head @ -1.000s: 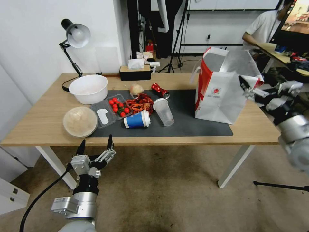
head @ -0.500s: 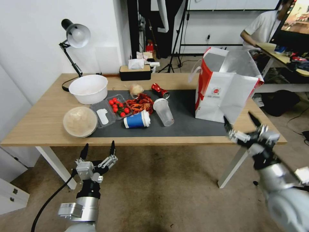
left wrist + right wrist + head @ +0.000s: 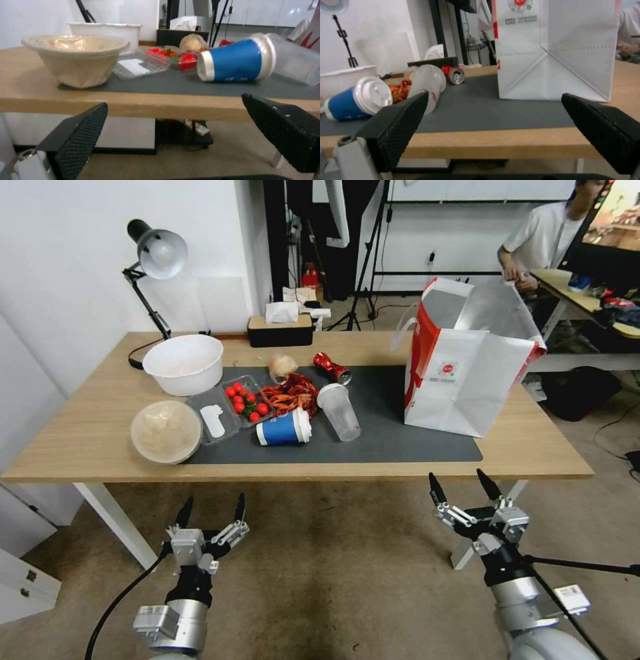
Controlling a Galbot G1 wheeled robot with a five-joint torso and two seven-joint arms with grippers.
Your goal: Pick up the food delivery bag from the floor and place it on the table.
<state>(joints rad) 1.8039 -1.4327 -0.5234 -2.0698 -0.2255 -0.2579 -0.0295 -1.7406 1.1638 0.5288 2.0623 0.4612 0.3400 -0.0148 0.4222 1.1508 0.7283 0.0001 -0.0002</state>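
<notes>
I'm in a studio/lab w/ office bits: tripods (image 3: 365, 267) and light stands by the back wall, desk lamp (image 3: 155, 253) at my surface's (image 3: 80, 440) far left corner, worn floor (image 3: 333, 593), second cluttered desk (image 3: 587, 300) behind.

Food delivery bag (image 3: 460, 380): white, red side panel, silver lining, round red logo. Surface (image 3: 80, 433): light wood with dark grey mat (image 3: 393, 427). Cup (image 3: 283, 428): blue, white lid; floor (image 3: 333, 580) stained brownish-beige.

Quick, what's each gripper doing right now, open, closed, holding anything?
Left gripper: open, empty, below the table edge.
Right gripper: open, empty, clear of the food delivery bag standing on the table.
</notes>
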